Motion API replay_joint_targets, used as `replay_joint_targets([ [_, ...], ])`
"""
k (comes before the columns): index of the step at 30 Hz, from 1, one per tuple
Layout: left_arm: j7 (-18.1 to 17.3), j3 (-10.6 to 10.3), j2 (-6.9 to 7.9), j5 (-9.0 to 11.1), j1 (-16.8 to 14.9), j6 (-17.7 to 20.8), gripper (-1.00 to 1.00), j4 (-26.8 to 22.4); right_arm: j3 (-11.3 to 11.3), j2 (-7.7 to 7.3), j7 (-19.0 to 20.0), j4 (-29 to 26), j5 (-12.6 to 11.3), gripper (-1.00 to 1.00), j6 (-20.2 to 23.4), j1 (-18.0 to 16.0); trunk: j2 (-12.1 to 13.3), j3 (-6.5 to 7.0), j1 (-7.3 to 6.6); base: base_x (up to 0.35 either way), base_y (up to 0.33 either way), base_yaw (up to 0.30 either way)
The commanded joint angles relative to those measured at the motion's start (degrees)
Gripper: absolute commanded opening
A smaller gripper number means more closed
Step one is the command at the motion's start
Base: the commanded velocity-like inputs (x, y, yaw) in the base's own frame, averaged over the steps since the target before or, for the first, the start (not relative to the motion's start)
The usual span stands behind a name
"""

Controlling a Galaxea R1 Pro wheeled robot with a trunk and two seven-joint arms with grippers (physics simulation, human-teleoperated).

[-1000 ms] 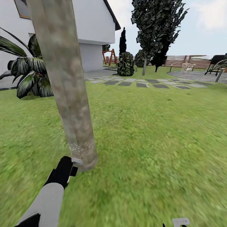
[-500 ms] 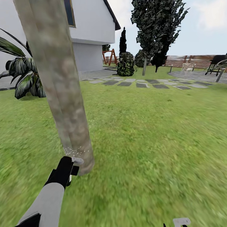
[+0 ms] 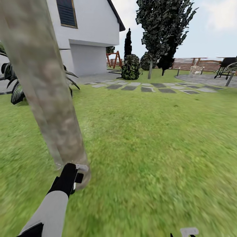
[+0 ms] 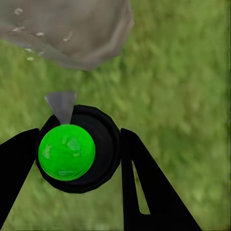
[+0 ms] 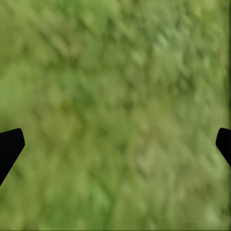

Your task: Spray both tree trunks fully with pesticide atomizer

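**Atomizer held at the foot of the near tree trunk**

Where the left arm reaches forward over the lawn [image 3: 148, 138], the left end effector [image 3: 73, 179] is seen in the head view just beside the base of the thick, mottled grey-brown tree trunk [image 3: 42, 89]. In the left wrist view, the pesticide atomizer [image 4: 77, 149] is gripped between the two black fingers [image 4: 144, 183] of the left end effector [image 4: 77, 159], which is closed against its round dark body. A bright green ball is seen on top of the bottle, and a small grey nozzle is pointed toward the trunk's foot [image 4: 72, 29], which lies near but apart from it, with grass between. Small pale droplets are seen on the bark there.

In the right wrist view, the right end effector [image 5: 115, 144] is spread wide, with only its black fingertips [image 5: 9, 147] seen at the edges of the frame; nothing is held, and blurred grass [image 5: 115, 96] lies beneath it.

Farther off, a white house [image 3: 89, 36], grey stepping slabs [image 3: 148, 87], a second tree [image 3: 161, 29], a dark shrub [image 3: 131, 67] and a brown slatted fence [image 3: 194, 63] are seen.
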Motion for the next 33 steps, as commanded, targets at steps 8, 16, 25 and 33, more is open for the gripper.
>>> replay_joint_targets([
  [8, -0.53, 0.32, -0.14, -0.63, -0.05, 0.07, -1.00, -0.15, -0.31, 0.08, -0.28, 0.11, 0.61, 1.00, -0.20, -0.05, -0.02, -0.06, 0.01, 0.180, -0.224, 0.000],
  [16, -0.44, 0.32, -0.08, -0.63, -0.05, 0.07, -1.00, -0.20, -0.31, 0.23, -0.28, 0.11, 0.61, 1.00, -0.20, -0.03, -0.02, -0.06, 0.01, 0.117, -0.255, 0.169],
  [25, -0.44, 0.32, -0.08, -0.67, -0.05, 0.07, -1.00, -0.20, -0.31, 0.26, -0.28, 0.11, 0.61, 1.00, -0.20, -0.03, -0.02, -0.06, 0.01, 0.054, -0.265, 0.276],
  [33, -0.44, 0.32, -0.15, -0.63, -0.06, 0.07, -1.00, -0.20, -0.26, 0.34, -0.28, 0.11, 0.61, 1.00, -0.20, -0.05, -0.02, -0.06, 0.01, 0.000, -0.272, 0.277],
])
